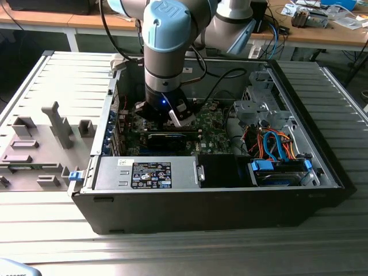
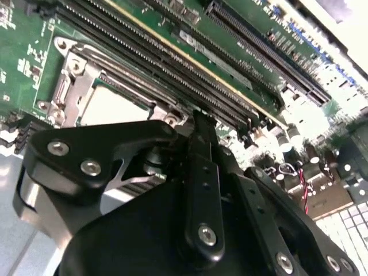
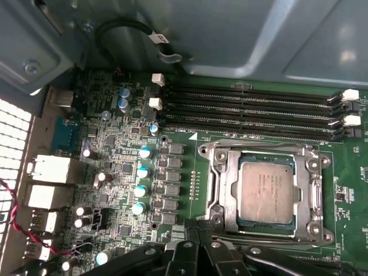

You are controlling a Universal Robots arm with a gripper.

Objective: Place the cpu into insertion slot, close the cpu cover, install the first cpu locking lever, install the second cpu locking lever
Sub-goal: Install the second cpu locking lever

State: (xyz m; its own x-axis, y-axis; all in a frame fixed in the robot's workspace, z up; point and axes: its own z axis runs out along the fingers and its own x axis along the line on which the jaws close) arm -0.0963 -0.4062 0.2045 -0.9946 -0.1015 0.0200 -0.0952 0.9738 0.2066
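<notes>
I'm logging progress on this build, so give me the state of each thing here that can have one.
Dull silver-grey square cpu: seated in the socket.
Silvery metal cpu cover frame: down flat around the chip.
Dark square insertion slot: occupied.
Long black memory slots: no modules in them.
Black computer case: side open, lying flat.
Black gripper: low beside the socket's edge.

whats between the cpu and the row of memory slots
In the first wrist view, only the cpu cover frame edge and a strip of green board separate the cpu from the memory slots.
</notes>
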